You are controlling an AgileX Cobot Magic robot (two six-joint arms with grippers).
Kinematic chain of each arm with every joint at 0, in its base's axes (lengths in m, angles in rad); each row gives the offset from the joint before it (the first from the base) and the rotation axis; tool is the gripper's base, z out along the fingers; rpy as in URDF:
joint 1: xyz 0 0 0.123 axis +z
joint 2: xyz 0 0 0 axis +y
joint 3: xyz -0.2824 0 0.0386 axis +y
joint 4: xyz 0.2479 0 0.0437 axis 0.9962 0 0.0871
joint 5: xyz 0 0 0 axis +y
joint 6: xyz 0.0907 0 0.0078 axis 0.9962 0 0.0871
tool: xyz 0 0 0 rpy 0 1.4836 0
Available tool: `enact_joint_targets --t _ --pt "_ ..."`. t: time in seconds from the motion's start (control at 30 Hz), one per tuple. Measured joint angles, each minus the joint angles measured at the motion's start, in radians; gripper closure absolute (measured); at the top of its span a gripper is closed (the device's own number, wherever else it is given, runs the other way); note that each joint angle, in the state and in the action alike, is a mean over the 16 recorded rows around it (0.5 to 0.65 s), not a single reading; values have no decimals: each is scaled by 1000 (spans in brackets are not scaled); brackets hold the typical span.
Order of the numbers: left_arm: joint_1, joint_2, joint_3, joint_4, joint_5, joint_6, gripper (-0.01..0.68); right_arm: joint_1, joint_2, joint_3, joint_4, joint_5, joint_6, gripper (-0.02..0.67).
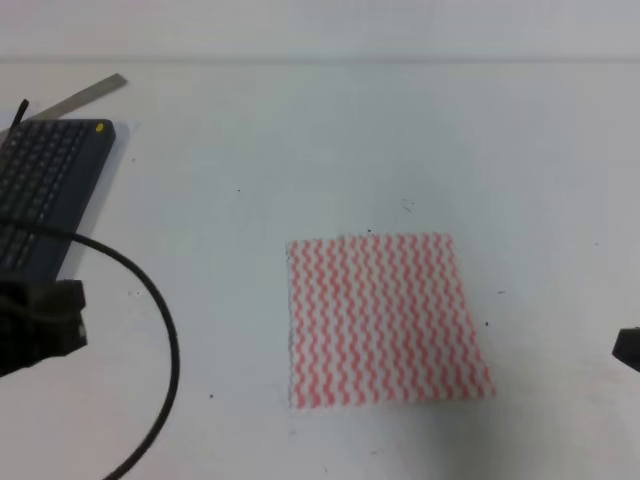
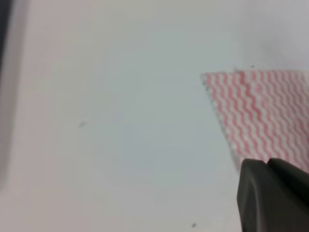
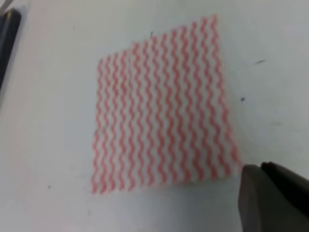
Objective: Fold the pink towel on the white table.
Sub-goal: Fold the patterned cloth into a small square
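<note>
1. One white table fills every view; its plain top carries a few tiny dark specks.
2. One black keyboard lies at the far left of the table in the exterior high view, angled, with a small yellow mark at its far corner. A grey flat strip sticks out behind it.
3. One pink towel lies spread flat and unfolded, right of the table's centre, well apart from the keyboard. It is a single square-cut sheet of thin cloth with pink-red and white wavy zigzag stripes running front to back. Its edges look straight and no corner is lifted.
4. One black cable curves across the table's left front, near the left arm's dark body.
5. The left gripper shows only as a dark blurred mass at the lower right of its wrist view, just beside the towel's near corner; whether its jaws are apart or together cannot be told.
6. The right gripper shows likewise, just beside the towel's corner; its jaw state cannot be told either.
</note>
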Motion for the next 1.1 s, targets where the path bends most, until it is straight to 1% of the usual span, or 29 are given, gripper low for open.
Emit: enact_joint_targets --t 0.13,0.3,0.4,0.47,0.67,0.9,1.1 --pt "-86 67 -11 -23 -68 32 673 38 76 -2 122 -9 -104 651" --pt "-195 140 -13 -46 -158 63 673 115 162 -3 277 -57 -232 651" --pt "-238 172 -13 -46 -196 73 673 167 215 -4 346 -103 -283 651" --pt "-258 189 -13 -46 -214 78 673 199 249 -5 367 -136 -297 651" --pt "-276 216 -13 -47 -230 98 673 257 359 -19 372 -209 -301 651" --pt "-280 197 7 -61 -280 120 673 269 493 -97 340 -199 -293 651" --pt "-296 118 80 -85 -379 130 673 269 555 -154 279 -158 -263 651"
